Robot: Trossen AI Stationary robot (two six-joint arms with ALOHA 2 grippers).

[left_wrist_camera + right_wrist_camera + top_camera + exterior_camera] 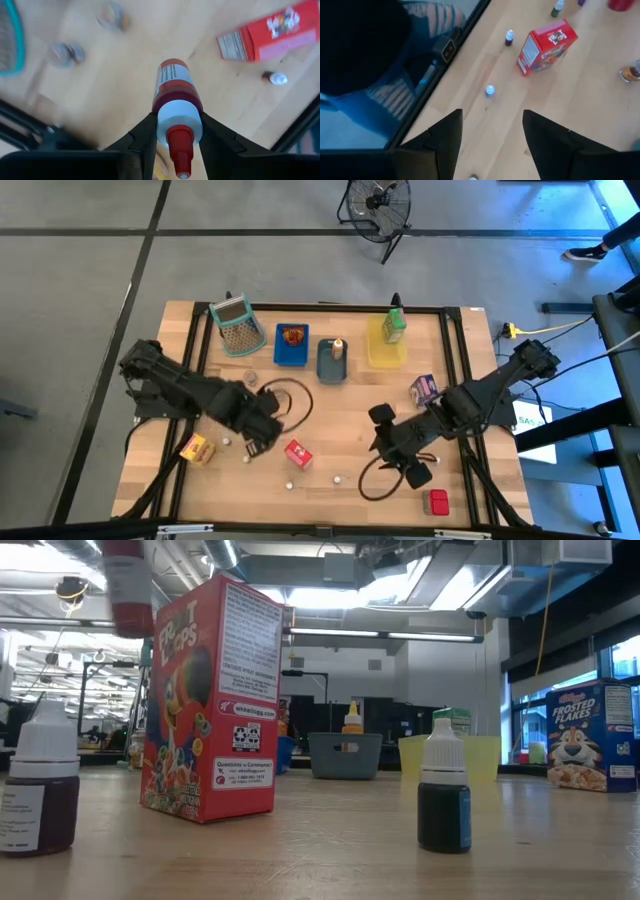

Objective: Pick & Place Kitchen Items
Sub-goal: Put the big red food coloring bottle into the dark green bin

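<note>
My left gripper (178, 134) is shut on a red bottle (172, 82) with a white cap and red tip, high over the table's left middle (257, 438). In the low view the bottle (125, 585) shows at the top left. My right gripper (492, 132) stands open above the table's right middle (383, 438), nothing between its fingers. A red carton (297, 453) stands between the two grippers, small white-capped bottles (337, 478) around it. A yellow-orange carton (196, 448) lies near the left edge, and a purple-white carton (424, 390) sits right of centre. My left gripper pinches the bottle's white cap (179, 117) between its two fingers, one on each side. The fingers come from above, pointing down. The bottle hangs below them, its red tip up and its base toward the table, lifted clear.
Along the far edge stand a box grater (237, 325), a blue tray (291, 358), a grey tray (326, 370) with an orange bottle, and a yellow tray (380, 358) with a green carton. A red item (437, 501) lies near the front right. Dark cable loops (300, 402) hang by both arms.
</note>
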